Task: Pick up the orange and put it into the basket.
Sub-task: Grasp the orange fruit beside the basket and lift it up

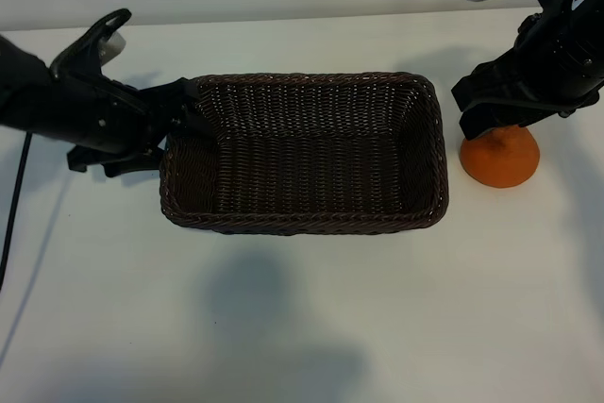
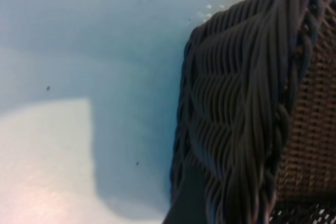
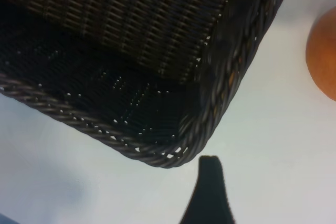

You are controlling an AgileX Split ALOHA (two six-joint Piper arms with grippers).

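The orange lies on the white table just right of the basket, a dark brown wicker one in the middle. My right gripper hovers over the orange's top left and hides its upper part. It is open, and the orange sits off to one side of its one visible finger, not between the jaws. My left gripper is open at the basket's left end, one finger close against the woven outer wall. Nothing lies inside the basket.
A black cable runs down the table's left side. The table's far edge meets a pale wall behind the arms. Bare white tabletop spreads in front of the basket.
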